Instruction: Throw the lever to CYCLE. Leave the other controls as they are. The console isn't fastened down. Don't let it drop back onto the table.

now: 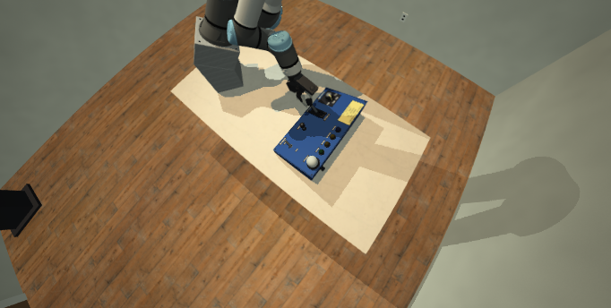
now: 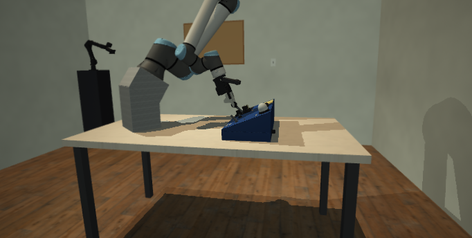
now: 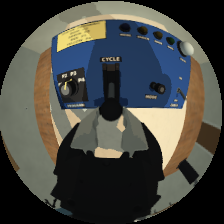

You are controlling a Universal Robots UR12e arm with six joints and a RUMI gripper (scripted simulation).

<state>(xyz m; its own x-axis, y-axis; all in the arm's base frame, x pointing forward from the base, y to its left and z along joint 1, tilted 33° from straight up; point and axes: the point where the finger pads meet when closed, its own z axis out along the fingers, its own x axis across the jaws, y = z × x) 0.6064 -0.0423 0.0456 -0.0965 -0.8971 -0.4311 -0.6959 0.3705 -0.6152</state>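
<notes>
A blue, wedge-shaped console [image 2: 250, 127] is shown resting on the pale surface [image 2: 194, 143], well away from the grey pedestal [image 2: 140, 100] on which the arm is mounted. The lever [image 3: 110, 89] is seen in the wrist view as a dark bar standing in its slot at the middle of the panel, directly below the CYCLE label [image 3: 111, 59]; its knob end lies at the near end of the slot, towards the camera. The gripper [image 3: 111, 114] is closed on that knob, the fingers being drawn most of the way together and stopped by the lever between them (the contact itself is largely hidden by the pads).

The step in hand is judged to be the grasp, just completed; the throw has not yet been made. A selector dial [image 3: 69, 90] to the left of the lever, a small knob [image 3: 158, 87] to its right, a row of buttons [image 3: 142, 30] along the top edge and a white dome [image 3: 186, 48] at the top right corner are to be left untouched.

The next move is expected to call for a push along the slot towards the label, kept in line with the slot so that the unfastened console is not slid or tipped.
</notes>
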